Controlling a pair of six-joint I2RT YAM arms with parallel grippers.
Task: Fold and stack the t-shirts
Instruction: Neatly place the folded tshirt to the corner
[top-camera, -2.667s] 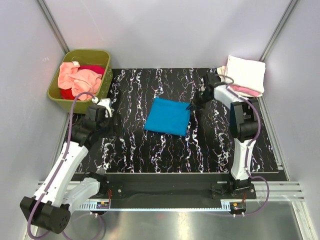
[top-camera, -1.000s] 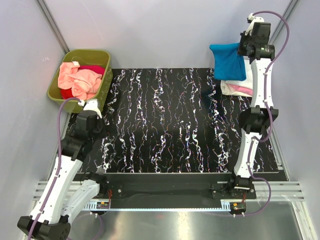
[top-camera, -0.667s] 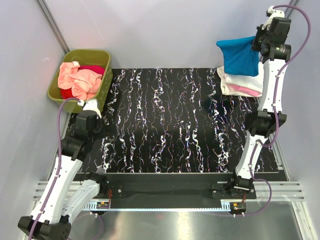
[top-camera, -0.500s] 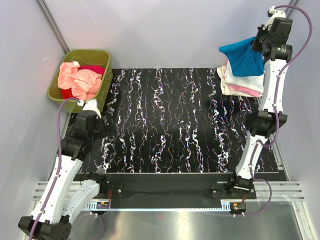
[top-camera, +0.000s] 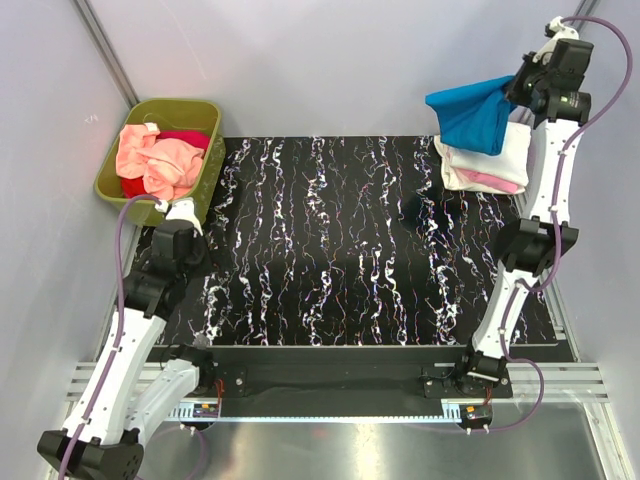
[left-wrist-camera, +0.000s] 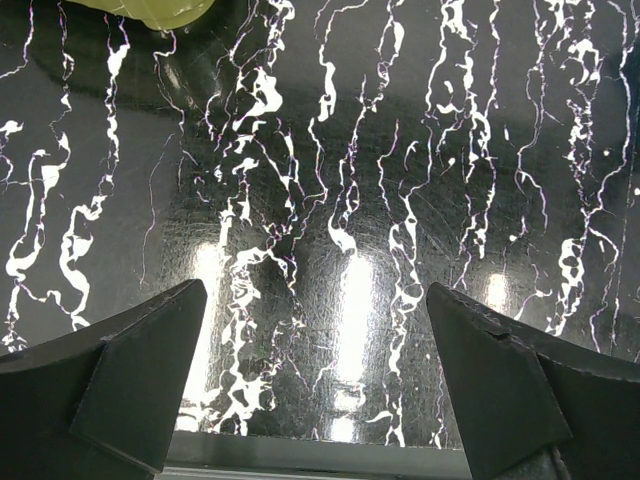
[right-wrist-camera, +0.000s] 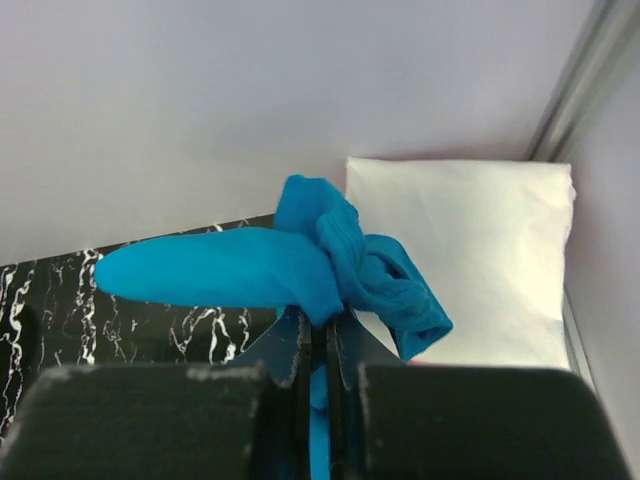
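Right gripper (right-wrist-camera: 328, 335) is pinched tight on the blue t-shirt (top-camera: 470, 110), holding it bunched up in the air at the far right. A moment ago that shirt lay folded flat in the middle of the table (top-camera: 330, 260). Now it hangs over the stack, where a cream-white shirt (top-camera: 505, 160) sits on a pink shirt (top-camera: 490, 183). So the folding looks done, and laying it on top comes next. Left gripper (left-wrist-camera: 315, 300) has its fingers wide apart and holds nothing, low over the table by the tub. Far left, the green tub (top-camera: 112, 185) holds a salmon-peach shirt (top-camera: 150, 160) and a red shirt (top-camera: 185, 138), both crumpled
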